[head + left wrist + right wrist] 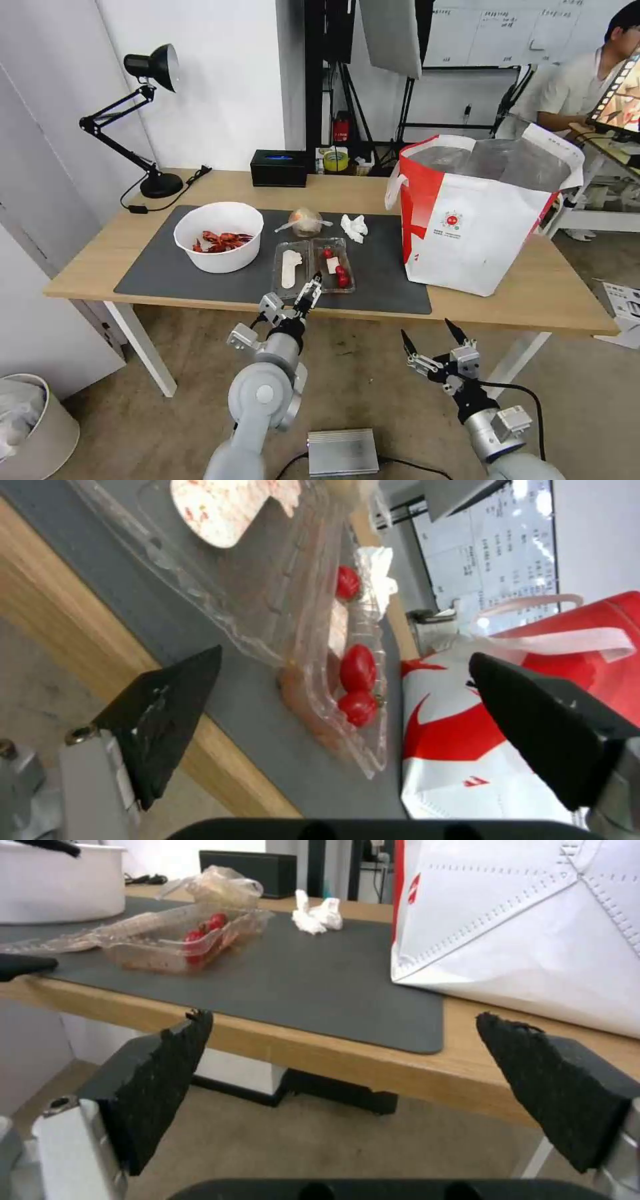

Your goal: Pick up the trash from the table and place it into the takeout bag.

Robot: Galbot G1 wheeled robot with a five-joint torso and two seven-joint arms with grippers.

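My left gripper [311,288] hung with its jaws wide at the near edge of the one clear tray [313,265], which held three tomatoes [339,271] on the mat [167,267]. One bowl of shells [219,237], one knotted bag [306,221] and one tissue [354,227] lay nearby. My right gripper [430,340] waited spread just off the table's front edge, near the takeout bag [480,230].
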